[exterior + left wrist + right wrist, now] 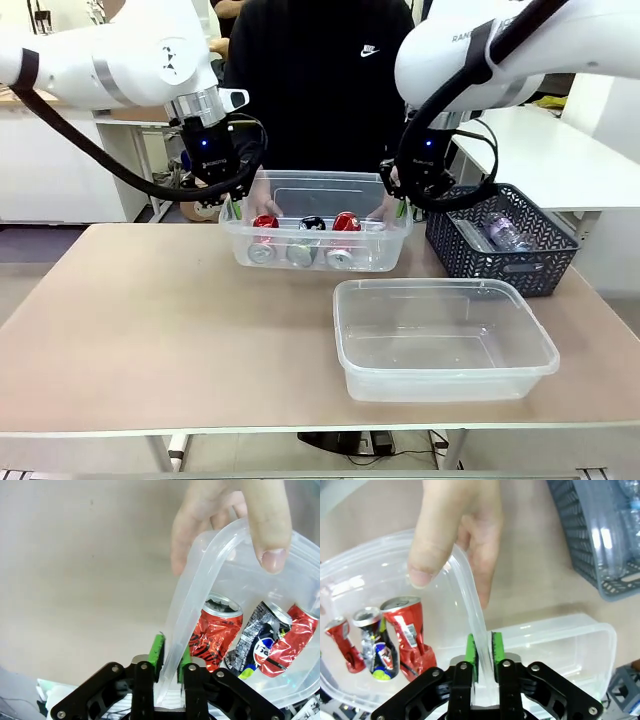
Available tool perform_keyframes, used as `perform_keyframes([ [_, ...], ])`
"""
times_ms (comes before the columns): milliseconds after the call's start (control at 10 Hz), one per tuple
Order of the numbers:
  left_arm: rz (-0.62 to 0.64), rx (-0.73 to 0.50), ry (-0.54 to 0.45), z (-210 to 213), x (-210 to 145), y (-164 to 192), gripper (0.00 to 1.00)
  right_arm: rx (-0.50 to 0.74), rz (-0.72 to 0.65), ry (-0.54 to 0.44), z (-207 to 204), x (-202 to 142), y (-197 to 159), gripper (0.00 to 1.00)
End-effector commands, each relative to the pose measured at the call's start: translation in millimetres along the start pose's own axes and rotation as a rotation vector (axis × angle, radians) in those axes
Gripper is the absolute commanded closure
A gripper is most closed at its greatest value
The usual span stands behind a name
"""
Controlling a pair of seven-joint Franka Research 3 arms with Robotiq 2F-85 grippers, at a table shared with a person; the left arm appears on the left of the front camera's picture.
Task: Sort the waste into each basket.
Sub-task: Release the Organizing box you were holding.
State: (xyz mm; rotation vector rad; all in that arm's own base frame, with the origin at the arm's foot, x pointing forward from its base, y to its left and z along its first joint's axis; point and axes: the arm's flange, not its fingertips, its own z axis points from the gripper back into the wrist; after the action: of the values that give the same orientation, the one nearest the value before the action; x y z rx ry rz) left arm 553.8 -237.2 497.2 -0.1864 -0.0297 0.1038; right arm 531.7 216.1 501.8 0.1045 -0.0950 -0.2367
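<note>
A clear basket [320, 181] is held up over the far middle of the table with three crushed cans in it: a red can [265, 222], a black can [312, 224] and another red can [346, 222]. My left gripper [232, 205] is shut on the basket's left rim [200, 575], green pads either side of the wall. At the right rim [465, 580] my right gripper [400, 205] pinches in the same way. The person's hands [225, 520] [455, 525] also hold both ends of the rim. A second clear basket [430, 285] sits empty nearer me. The cans [215, 635] [410, 630] lie close to both sets of fingers.
A dark lattice basket [500, 260] stands at the right, holding a clear plastic bottle [505, 232]. The person stands right behind the far table edge. Bare tabletop lies to the left and front.
</note>
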Motion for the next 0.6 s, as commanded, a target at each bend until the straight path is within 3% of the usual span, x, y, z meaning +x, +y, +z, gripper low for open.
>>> perform_keyframes([
  [0, -0.009, 0.004, -0.054, 15.7, -9.5, 1.3, 0.0, 0.026, -0.017, -0.062, 15.2, -10.7, -12.6, 0.12],
  [100, -0.002, 0.005, -0.083, 24.2, -15.6, 5.0, 0.0, 0.07, -0.009, -0.117, 24.0, -14.4, -18.2, 0.0],
  [200, -0.006, -0.015, -0.109, 34.1, -20.8, 9.1, 0.0, 0.127, -0.012, -0.197, 32.3, -15.3, -23.4, 0.0],
  [300, 0.001, -0.045, -0.17, 43.3, -25.4, 12.7, 0.11, 0.178, -0.018, -0.268, 38.0, -16.1, -27.7, 0.0],
  [400, -0.01, -0.112, -0.233, 50.7, -30.3, 15.9, 0.02, 0.233, -0.004, -0.33, 40.8, -17.1, -31.2, 0.06],
  [500, -0.028, -0.156, -0.265, 53.8, -33.0, 17.7, 0.0, 0.258, -0.004, -0.362, 42.8, -18.9, -34.7, 0.0],
])
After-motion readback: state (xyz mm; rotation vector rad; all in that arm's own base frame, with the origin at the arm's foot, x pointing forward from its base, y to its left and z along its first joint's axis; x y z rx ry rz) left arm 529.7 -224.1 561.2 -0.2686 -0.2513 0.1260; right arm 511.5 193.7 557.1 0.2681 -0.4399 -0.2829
